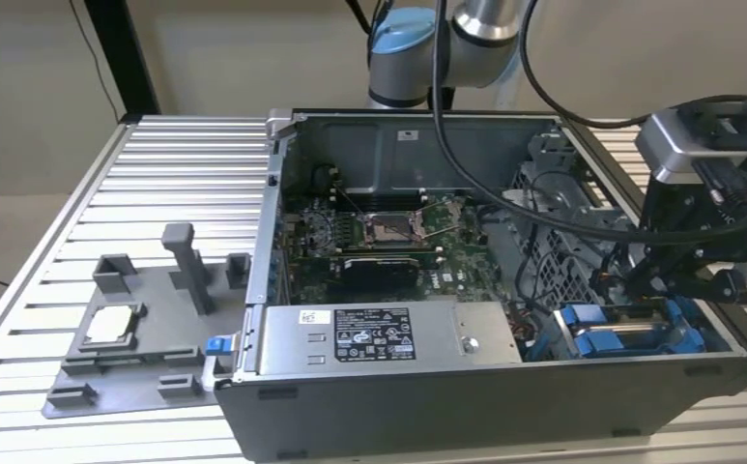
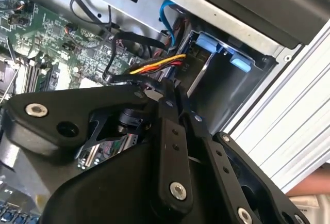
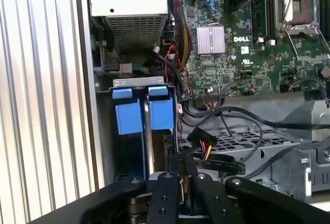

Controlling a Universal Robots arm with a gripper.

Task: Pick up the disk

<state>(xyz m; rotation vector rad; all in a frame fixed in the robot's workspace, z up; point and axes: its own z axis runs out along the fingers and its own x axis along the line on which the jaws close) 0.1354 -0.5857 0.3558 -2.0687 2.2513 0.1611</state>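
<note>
The disk (image 3: pixel 161 114) stands on edge in the drive bay at the corner of the open computer case, its bright blue carrier (image 1: pixel 601 333) showing and a silver edge (image 2: pixel 202 74) running down from it. A second blue carrier tab (image 3: pixel 128 118) sits right beside it. My gripper (image 1: pixel 657 285) hovers over this bay at the exterior view's right. In both wrist views its black fingers (image 3: pixel 184 164) meet at the tips (image 2: pixel 180 105) with nothing seen between them, just short of the disk's blue end.
A long grey power-supply box (image 1: pixel 373 333) lies along the case's front wall. The green motherboard (image 1: pixel 373 237) fills the case floor. Loose black and coloured cables (image 3: pixel 221 152) run close to the bay. A grey fixture (image 1: pixel 141 329) holding a small silver chip (image 1: pixel 113 324) stands outside.
</note>
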